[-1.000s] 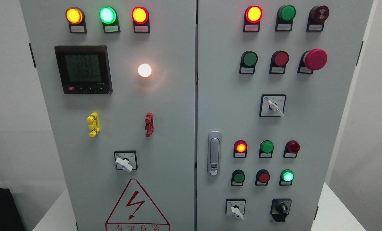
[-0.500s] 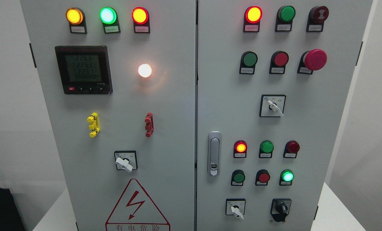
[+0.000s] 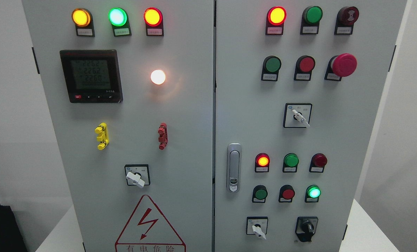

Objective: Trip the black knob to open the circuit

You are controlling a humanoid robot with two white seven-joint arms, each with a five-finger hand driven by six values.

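Low on the right door of our grey cabinet [image 3: 352, 133] we find the black knob [image 3: 307, 228], right of a white-handled selector [image 3: 257, 229] and below a lit green lamp [image 3: 313, 192]. Its grip ridge runs nearly upright, the top leaning slightly right. Neither of our hands shows, so we cannot tell how their fingers stand.

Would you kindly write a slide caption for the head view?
Two-door control cabinet with lit indicator lamps; the black knob sits at lower right, no robot hand in view.
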